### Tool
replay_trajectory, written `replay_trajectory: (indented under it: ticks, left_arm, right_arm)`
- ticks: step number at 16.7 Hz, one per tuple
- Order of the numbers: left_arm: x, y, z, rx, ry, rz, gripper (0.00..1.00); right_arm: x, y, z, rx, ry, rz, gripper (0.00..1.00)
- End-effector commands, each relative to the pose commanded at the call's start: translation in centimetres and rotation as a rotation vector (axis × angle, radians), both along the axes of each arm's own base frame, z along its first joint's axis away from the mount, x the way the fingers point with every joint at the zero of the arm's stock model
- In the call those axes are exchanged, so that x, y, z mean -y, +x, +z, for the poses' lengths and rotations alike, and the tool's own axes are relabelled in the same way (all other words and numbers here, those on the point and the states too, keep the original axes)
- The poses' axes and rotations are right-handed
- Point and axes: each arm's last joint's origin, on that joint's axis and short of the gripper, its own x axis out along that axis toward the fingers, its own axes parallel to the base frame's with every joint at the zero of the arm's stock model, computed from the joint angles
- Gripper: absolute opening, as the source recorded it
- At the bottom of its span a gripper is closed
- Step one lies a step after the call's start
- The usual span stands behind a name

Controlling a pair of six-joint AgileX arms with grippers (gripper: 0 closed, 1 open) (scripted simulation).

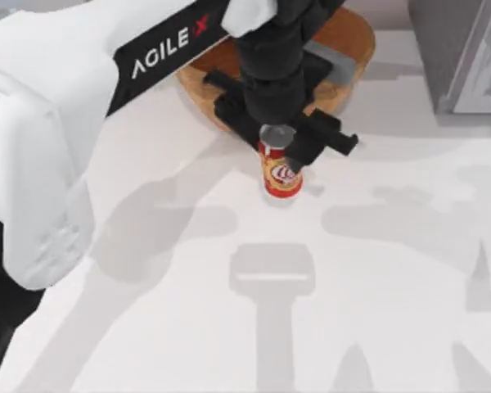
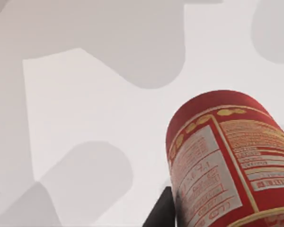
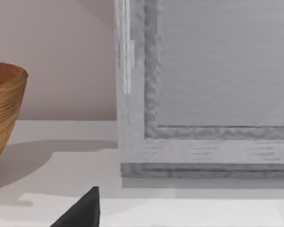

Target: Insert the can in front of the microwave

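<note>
Left gripper (image 1: 288,147) is seen closed around the top of the can (image 1: 282,174) — the red can is held upright, low over the white table (image 1: 147,246), just in front of the wicker bowl (image 1: 348,49). In the left wrist view the can (image 2: 227,161) is seen close up, a dark finger (image 2: 161,210) against its side. Carrying looks to be the step in hand. The microwave (image 1: 466,57) sits at the table's far right, well apart, so a sideways carry to the right is called for next — then a gentle set-down before its door (image 3: 217,66). Right arm is parked; its open-or-closed state cannot be told.
</note>
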Motion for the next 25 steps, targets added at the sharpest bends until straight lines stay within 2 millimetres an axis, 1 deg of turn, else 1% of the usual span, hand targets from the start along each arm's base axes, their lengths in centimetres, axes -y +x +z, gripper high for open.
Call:
replay_trajectory:
  ticks: [2, 4, 6, 8, 10, 12, 13, 15, 16, 19, 25]
  left_arm:
    - [-4.2, 2.1, 0.5, 0.013, -0.014, 0.074, 0.00]
    - [-9.0, 3.9, 0.6, 0.018, -0.017, 0.165, 0.00]
    - [-14.2, 5.2, 0.5, 0.014, -0.008, 0.266, 0.00]
    - [-19.2, 5.8, 0.1, -0.002, 0.011, 0.372, 0.00]
    - [-23.9, 5.8, -0.5, -0.028, 0.037, 0.478, 0.00]
    - [-27.8, 5.4, -1.2, -0.060, 0.064, 0.570, 0.00]
    - [-29.3, 5.1, -1.5, -0.075, 0.076, 0.607, 0.00]
    - [-31.3, 4.7, -1.9, -0.098, 0.093, 0.659, 0.00]
    - [-31.8, 4.6, -2.0, -0.104, 0.096, 0.671, 0.00]
    - [-31.8, 4.6, -2.0, -0.104, 0.096, 0.672, 0.00]
    - [-31.7, 4.6, -2.6, -0.105, 0.096, 0.670, 0.00]
  right_arm:
    - [0.0, 0.0, 0.0, 0.000, 0.000, 0.000, 1.00]
    - [0.0, 0.0, 0.0, 0.000, 0.000, 0.000, 1.00]
    - [0.0, 0.0, 0.0, 0.000, 0.000, 0.000, 1.00]
    - [0.0, 0.0, 0.0, 0.000, 0.000, 0.000, 1.00]
    - [0.0, 0.0, 0.0, 0.000, 0.000, 0.000, 1.00]
    - [0.0, 0.0, 0.0, 0.000, 0.000, 0.000, 1.00]
    - [0.0, 0.0, 0.0, 0.000, 0.000, 0.000, 1.00]
    - [0.0, 0.0, 0.0, 0.000, 0.000, 0.000, 1.00]
    - [0.0, 0.0, 0.0, 0.000, 0.000, 0.000, 1.00]
    - [0.0, 0.0, 0.0, 0.000, 0.000, 0.000, 1.00]
    - [0.0, 0.0, 0.0, 0.000, 0.000, 0.000, 1.00]
